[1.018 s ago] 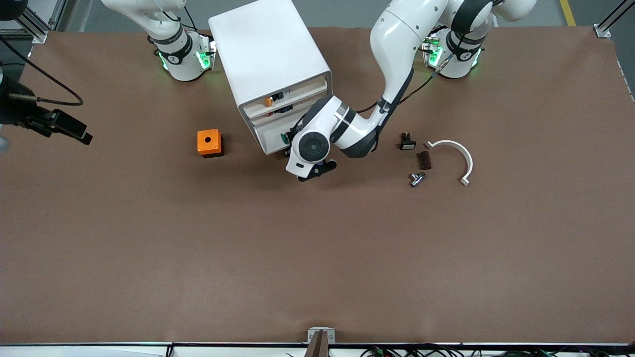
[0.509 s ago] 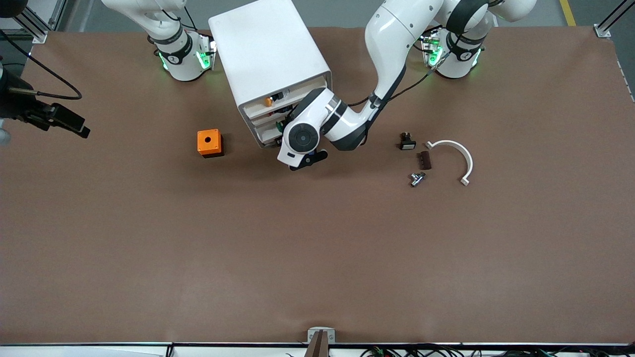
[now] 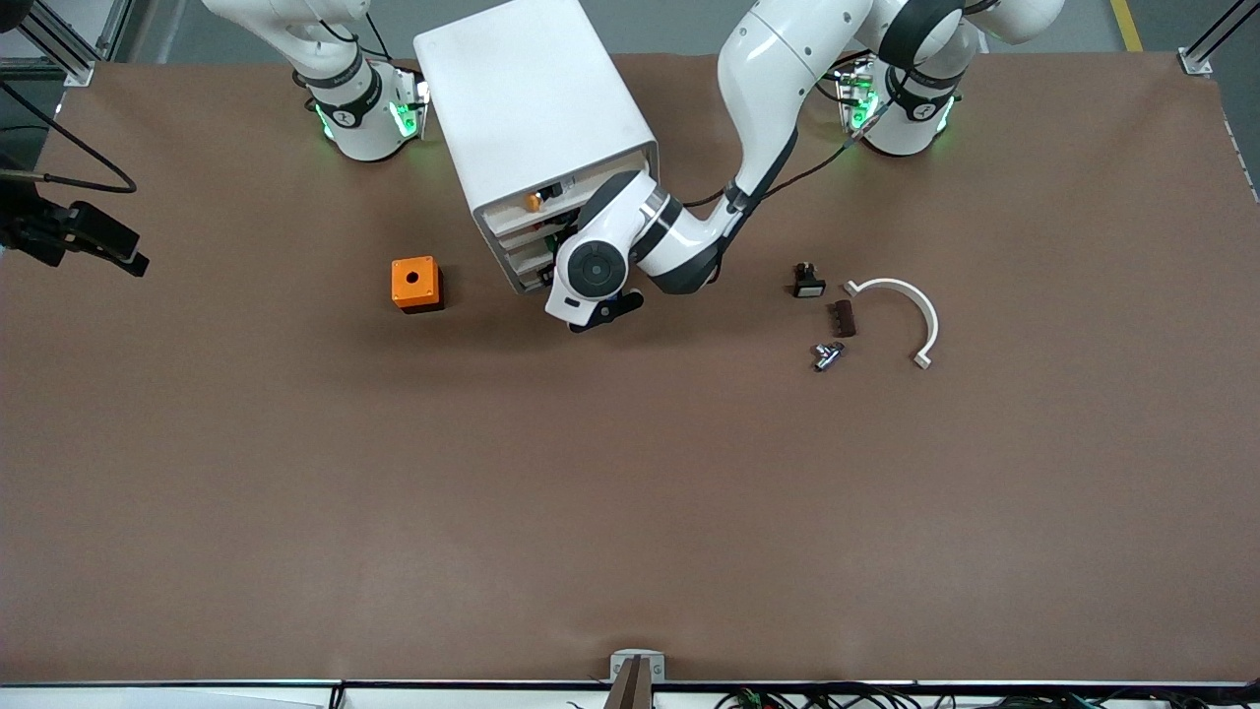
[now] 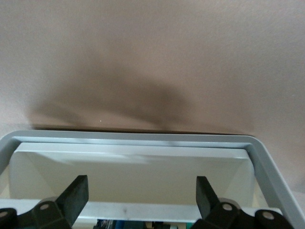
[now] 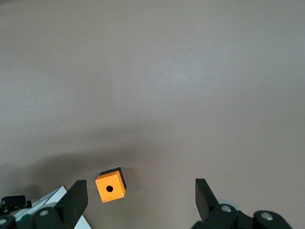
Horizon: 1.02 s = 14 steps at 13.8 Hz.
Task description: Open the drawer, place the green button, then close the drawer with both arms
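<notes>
White drawer (image 4: 133, 167) fronts the spread-fingered left gripper (image 4: 138, 195); right gripper (image 5: 138, 198) (fingers apart) waits high

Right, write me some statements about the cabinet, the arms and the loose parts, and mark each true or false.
1. The left gripper is at the cabinet's drawer front. True.
2. Its jaws are clamped shut. False: they stand open.
3. The orange box lies toward the right arm's end of the table. True.
4. The curved white bracket lies on top of the cabinet. False: it lies on the table.
5. The right gripper holds the orange box. False: it is open and holds nothing.
</notes>
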Tool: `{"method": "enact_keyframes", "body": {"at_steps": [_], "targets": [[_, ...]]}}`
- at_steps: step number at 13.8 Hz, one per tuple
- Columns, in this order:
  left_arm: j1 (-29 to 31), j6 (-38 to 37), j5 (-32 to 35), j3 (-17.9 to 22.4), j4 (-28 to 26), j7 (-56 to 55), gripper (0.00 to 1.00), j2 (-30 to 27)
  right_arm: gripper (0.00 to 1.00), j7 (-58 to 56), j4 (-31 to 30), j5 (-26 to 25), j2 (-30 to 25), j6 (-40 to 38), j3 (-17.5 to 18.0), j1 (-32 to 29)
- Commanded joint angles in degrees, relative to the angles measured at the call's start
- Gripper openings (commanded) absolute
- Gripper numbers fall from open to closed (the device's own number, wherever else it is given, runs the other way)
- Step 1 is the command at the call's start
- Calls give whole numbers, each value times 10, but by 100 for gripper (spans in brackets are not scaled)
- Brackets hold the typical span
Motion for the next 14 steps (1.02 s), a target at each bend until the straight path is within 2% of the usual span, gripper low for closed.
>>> {"method": "enact_keyframes", "body": {"at_steps": [1,4,8,12,14], "targets": [[-11,11,-8,1,-4,-20,99,1,100,-6,4,-2,-4,0,12,-7],[-1,10,-6,7,-2,-21,99,-7,100,-8,5,-3,-4,12,11,-3],[71,4,3,14,1,-17,99,-36,100,-13,4,-3,-4,12,11,-3],[153,2,80,16,1,-14,100,-91,100,-13,4,-5,-4,14,11,-2],[197,2,98,16,1,-13,100,-122,100,-13,4,-7,-5,13,11,1]]}}
